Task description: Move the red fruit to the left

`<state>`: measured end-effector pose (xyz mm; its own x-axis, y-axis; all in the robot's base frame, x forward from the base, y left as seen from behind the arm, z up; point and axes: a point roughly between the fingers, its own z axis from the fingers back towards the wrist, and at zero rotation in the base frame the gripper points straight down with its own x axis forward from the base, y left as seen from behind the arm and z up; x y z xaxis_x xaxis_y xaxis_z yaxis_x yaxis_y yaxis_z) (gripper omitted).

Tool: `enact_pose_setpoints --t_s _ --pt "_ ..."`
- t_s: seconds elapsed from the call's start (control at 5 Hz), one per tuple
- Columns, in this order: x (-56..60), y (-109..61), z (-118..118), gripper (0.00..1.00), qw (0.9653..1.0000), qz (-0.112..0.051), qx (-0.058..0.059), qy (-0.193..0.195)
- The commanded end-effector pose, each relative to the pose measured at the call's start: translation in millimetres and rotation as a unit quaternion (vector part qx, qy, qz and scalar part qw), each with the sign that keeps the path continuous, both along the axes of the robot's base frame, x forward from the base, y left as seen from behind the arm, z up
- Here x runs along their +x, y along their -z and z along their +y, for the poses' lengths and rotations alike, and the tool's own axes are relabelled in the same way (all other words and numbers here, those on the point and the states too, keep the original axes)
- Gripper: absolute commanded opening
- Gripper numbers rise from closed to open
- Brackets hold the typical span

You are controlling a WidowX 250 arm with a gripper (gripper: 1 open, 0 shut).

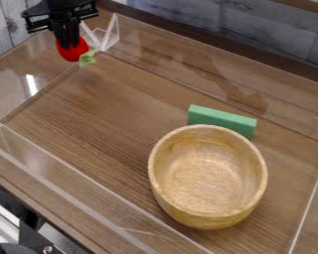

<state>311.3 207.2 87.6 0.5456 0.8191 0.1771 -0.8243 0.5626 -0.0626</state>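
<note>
- Red fruit [72,49]: small matte toy, strawberry-like, with a green leafy tip [86,60] at its lower end. Located far left of the scene, hanging from the gripper above the wooden tabletop [108,119]; whether it touches the surface cannot be told.
- Handling, judged: light, rigid plastic by the look, with a smooth and likely slippery skin; not fragile. The rounded body tapers, so the sound place to grip is across its widest part, as it appears to be held.
- Gripper [69,40]: dark, pointing almost straight down from the top edge of the view; fingers closed on the upper part of the fruit.
- Arm: only the lowest part shows, at the far left corner beside the clear wall [29,74].
- Green block [223,120]: flat, right of centre, well apart from the fruit.
- Wooden bowl [209,177]: empty, near right, just in front of the block.
</note>
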Motion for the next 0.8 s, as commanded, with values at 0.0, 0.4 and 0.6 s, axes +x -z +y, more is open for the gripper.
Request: enact_pose_setpoints --t_s 0.0,0.4,0.6 --pt "10.3 -17.2 8.8 0.00 0.9981 -0.019 0.014 -0.057" --pt "21.4 -16.6 11.2 0.00 0.9867 -0.010 0.004 -0.162" --pt "25.1 -18.9 9.6 0.00 0.9799 -0.007 0.002 -0.199"
